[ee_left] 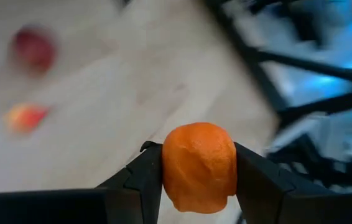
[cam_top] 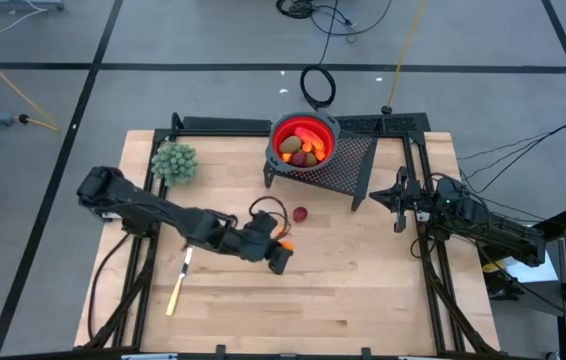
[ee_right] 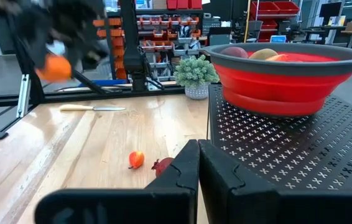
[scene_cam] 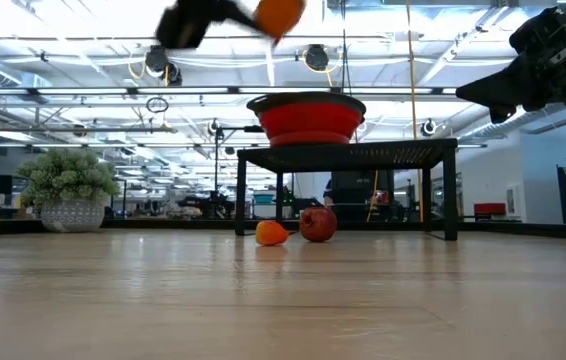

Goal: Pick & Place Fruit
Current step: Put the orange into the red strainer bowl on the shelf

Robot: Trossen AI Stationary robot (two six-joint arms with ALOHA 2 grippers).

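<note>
While the right pincer (ee_right: 198,163) waits closed by the rack (cam_top: 348,165), the left pincer (ee_left: 199,171) grips an orange fruit (ee_left: 199,167) above the bench (cam_top: 363,280). A red ball (cam_top: 301,213) and a small orange piece (scene_cam: 271,234) lie below.

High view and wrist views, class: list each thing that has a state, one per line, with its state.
left gripper: jaws shut on orange fruit, lifted off the table
right gripper: jaws shut, empty, beside the rack
red bowl: upright on black rack, holding fruit
red ball: loose on table
knife: lying flat
</note>
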